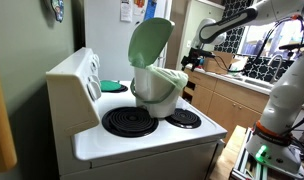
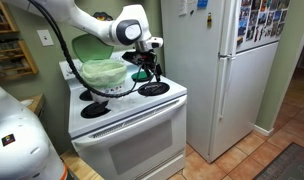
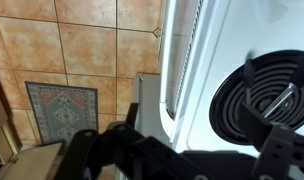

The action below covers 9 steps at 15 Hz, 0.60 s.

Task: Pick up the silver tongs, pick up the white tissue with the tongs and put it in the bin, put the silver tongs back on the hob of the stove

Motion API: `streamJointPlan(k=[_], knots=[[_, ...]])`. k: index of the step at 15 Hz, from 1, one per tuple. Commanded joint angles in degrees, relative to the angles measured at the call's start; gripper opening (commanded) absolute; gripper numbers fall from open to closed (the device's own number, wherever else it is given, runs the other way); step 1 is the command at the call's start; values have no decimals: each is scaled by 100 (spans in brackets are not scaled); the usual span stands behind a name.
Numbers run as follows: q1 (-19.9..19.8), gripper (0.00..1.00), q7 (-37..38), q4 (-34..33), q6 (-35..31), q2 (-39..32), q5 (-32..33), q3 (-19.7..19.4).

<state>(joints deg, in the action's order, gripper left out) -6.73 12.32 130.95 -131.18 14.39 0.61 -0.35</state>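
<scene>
Hovering above the hob of the stove (image 2: pixel 124 104), the gripper (image 2: pixel 144 68) hangs from a white robot arm (image 2: pixel 72 18) just beside the bin (image 2: pixel 104 72). In the wrist view the gripper (image 3: pixel 182 142) shows two dark fingers (image 3: pixel 87 150) spread wide apart at the bottom edge, with nothing held between them.

A short silver strip, apparently the silver tongs (image 3: pixel 285 98), lies across a black coil burner (image 3: pixel 250 100) on the white hob. Its long axis runs on a diagonal in the wrist view, from lower left to upper right. Only part of it shows, so I cannot tell which end is the handle. In the first exterior view the tongs are too small or too hidden to make out.

The bin (image 1: pixel 157 92) stands upright on the hob behind two coil burners (image 1: pixel 129 121). Its pale green lid (image 1: pixel 150 42) is raised, pointing up and tilted back. A flat dark green disc (image 1: pixel 112 86) lies near the raised control panel (image 1: pixel 90 75).

A white fridge (image 2: pixel 217 70) stands beside the stove. Tan floor tiles (image 3: pixel 82 40) and a small patterned rug (image 3: pixel 62 108) lie below.
</scene>
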Motion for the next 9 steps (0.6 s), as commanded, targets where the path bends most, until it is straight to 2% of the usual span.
streamJointPlan(k=[1, 7, 9], knots=[[117, 100, -181, -455, -92, -511, -150, -110], [324, 100, -459, -1933, 311, -1961, -1241, -93], [348, 100, -517, -2384, 647, -2378, -1624, -41]])
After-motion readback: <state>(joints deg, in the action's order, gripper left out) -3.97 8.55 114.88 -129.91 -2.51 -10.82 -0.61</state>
